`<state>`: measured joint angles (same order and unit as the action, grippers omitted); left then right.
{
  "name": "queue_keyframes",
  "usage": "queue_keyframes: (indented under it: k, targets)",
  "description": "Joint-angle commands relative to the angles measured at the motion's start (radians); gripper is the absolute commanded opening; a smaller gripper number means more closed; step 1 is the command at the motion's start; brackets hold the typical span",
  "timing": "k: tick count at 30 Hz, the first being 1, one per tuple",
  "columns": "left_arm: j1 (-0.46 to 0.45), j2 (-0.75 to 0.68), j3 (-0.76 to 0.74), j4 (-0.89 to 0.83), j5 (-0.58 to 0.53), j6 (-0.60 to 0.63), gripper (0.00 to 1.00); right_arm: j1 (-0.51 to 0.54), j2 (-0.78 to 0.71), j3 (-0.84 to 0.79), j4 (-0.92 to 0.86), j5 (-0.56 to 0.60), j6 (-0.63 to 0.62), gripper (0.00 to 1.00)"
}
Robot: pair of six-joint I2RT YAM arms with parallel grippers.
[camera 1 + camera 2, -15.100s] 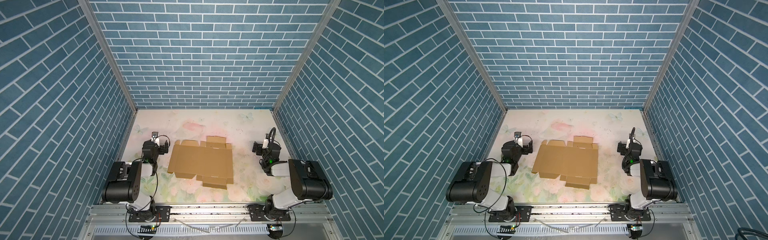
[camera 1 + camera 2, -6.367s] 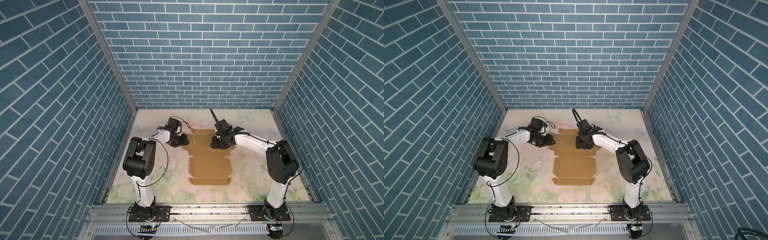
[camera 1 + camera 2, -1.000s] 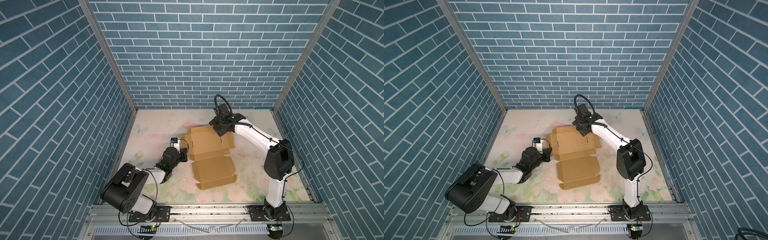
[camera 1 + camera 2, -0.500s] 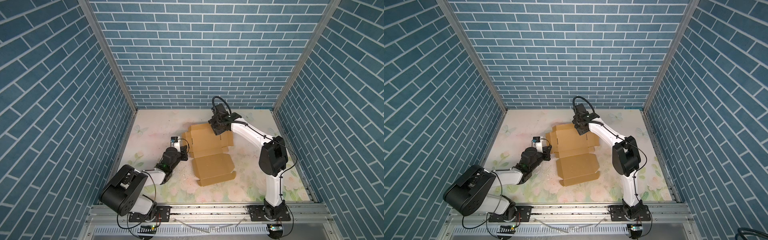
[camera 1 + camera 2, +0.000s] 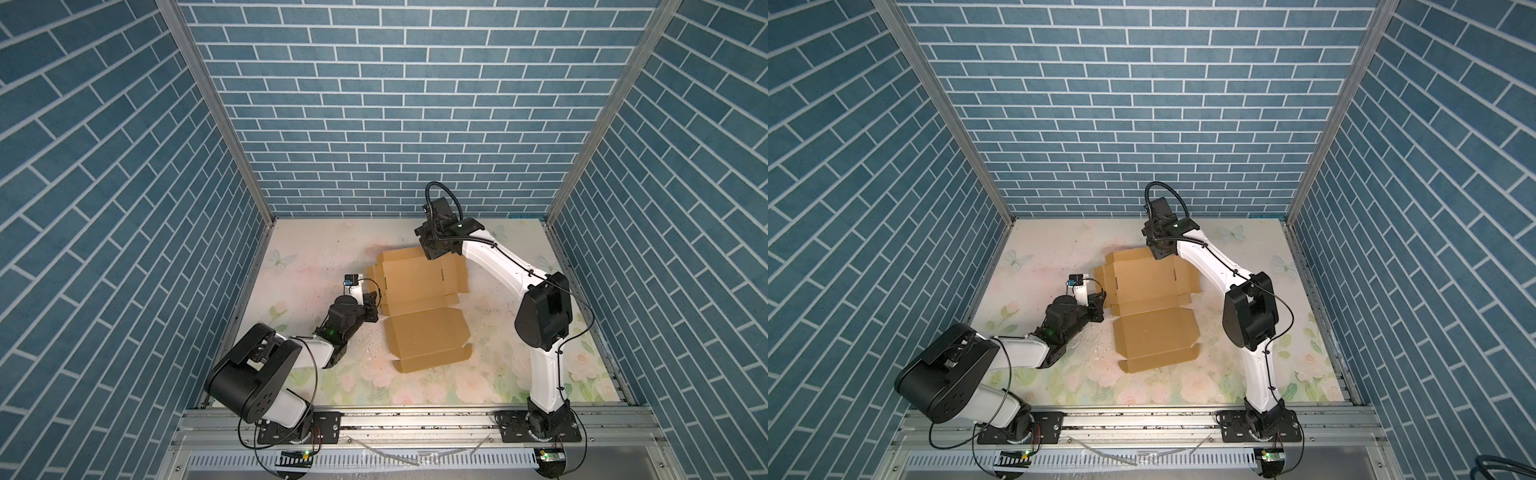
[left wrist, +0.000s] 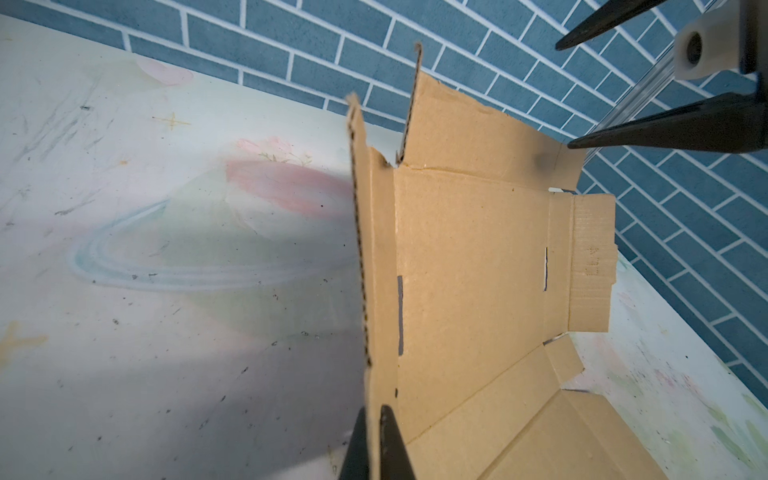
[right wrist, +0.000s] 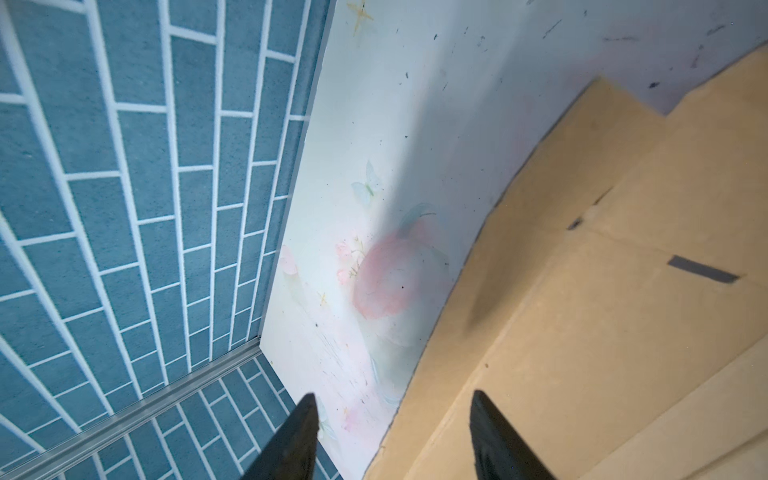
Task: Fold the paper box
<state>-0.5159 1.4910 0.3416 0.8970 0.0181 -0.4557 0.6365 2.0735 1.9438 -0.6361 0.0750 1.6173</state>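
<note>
The paper box (image 5: 419,286) (image 5: 1148,291) is a brown cardboard sheet lying unfolded in the middle of the table, its plain near panel (image 5: 428,338) flat. My left gripper (image 5: 375,306) (image 5: 1101,306) (image 6: 374,415) is shut on the box's left side flap (image 6: 361,232), which stands upright. My right gripper (image 5: 434,254) (image 5: 1160,254) (image 7: 392,401) hangs open over the far flap (image 6: 478,137), one finger above the cardboard and the other above the table, gripping nothing. The left wrist view also catches those open fingers (image 6: 665,124).
The floral table mat (image 5: 316,257) is ringed by blue brick walls (image 5: 395,124). A metal rail (image 5: 415,419) runs along the front edge, where both arm bases stand. Small white crumbs (image 5: 372,353) lie left of the box's near panel.
My right gripper has moved up and far left from its rest spot to over the box's far edge, and its jaws have narrowed to about half open. The left gripper has closed on the side flap.
</note>
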Motion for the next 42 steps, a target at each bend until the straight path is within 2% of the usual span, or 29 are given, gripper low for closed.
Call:
queue_keyframes:
  k: [1, 14, 25, 34, 42]
  targets:
    - [-0.010, -0.009, 0.005, 0.040, -0.016, -0.003, 0.00, -0.004, 0.049, 0.046, -0.048, -0.007, 0.058, 0.58]
    - [-0.019, -0.017, -0.004, 0.074, -0.056, -0.011, 0.00, -0.004, 0.106, 0.119, -0.106, -0.034, 0.065, 0.56]
    - [-0.029, -0.006, 0.019, 0.076, -0.073, -0.013, 0.00, -0.003, 0.106, 0.114, -0.094, -0.043, 0.061, 0.37]
    - [-0.030, 0.014, 0.040, 0.084, -0.068, -0.024, 0.00, 0.000, 0.076, 0.043, -0.051, -0.044, 0.062, 0.26]
    - [-0.032, 0.061, 0.081, 0.087, -0.063, -0.028, 0.00, 0.002, 0.064, -0.019, -0.007, -0.065, 0.082, 0.27]
